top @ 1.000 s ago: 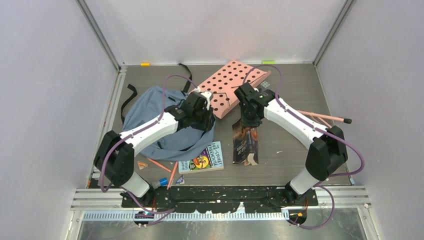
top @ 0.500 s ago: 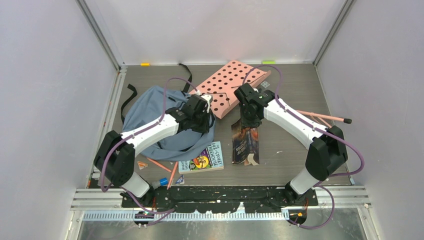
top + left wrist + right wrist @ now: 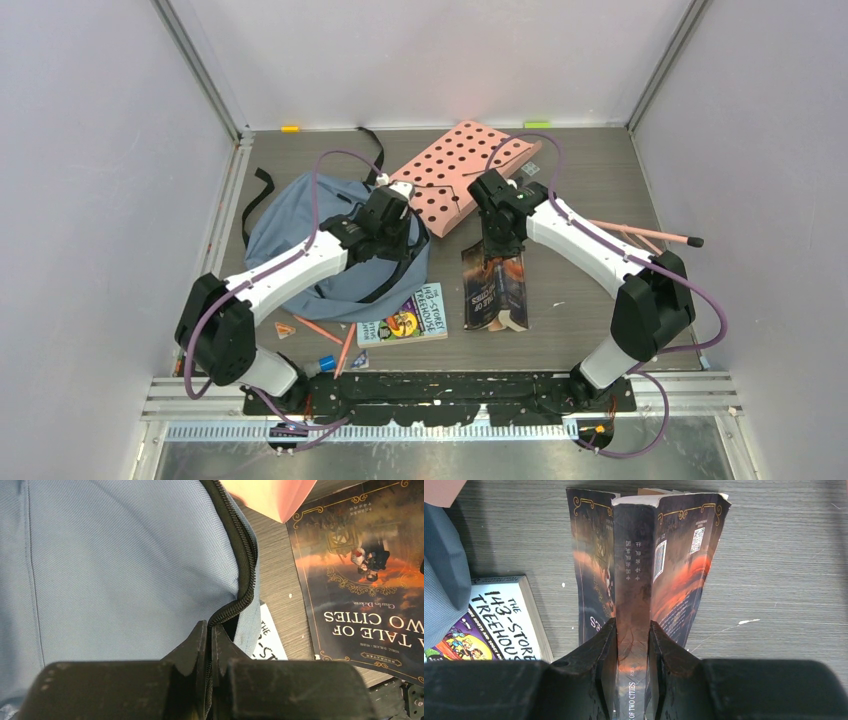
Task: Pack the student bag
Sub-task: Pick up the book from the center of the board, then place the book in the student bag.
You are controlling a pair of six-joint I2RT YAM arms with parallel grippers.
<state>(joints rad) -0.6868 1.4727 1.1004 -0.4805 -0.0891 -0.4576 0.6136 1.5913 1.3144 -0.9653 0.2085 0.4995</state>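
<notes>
The student bag (image 3: 292, 215), a dusty-blue backpack with black zipper edging, lies at the left of the table. My left gripper (image 3: 401, 228) is shut on the bag's zipper edge at its right side; the left wrist view shows the fingertips (image 3: 209, 630) pinching the black zipper over blue fabric (image 3: 125, 565). My right gripper (image 3: 498, 250) is shut on the spine of a dark "A Tale of Two Cities" book (image 3: 497, 292). In the right wrist view the gripper (image 3: 633, 630) clamps the book (image 3: 634, 555) spine-up, with its covers splayed on the table.
A "Treehouse" book (image 3: 405, 318) lies by the bag's near edge, also showing in the right wrist view (image 3: 499, 625). The pink perforated board (image 3: 460, 165) lies behind both grippers. Pencils lie at the right (image 3: 645, 235) and front left (image 3: 320, 330). Walls enclose the table.
My left gripper has just closed on the bag's zipper edge. My right gripper has shifted the dark book slightly, spine raised.
</notes>
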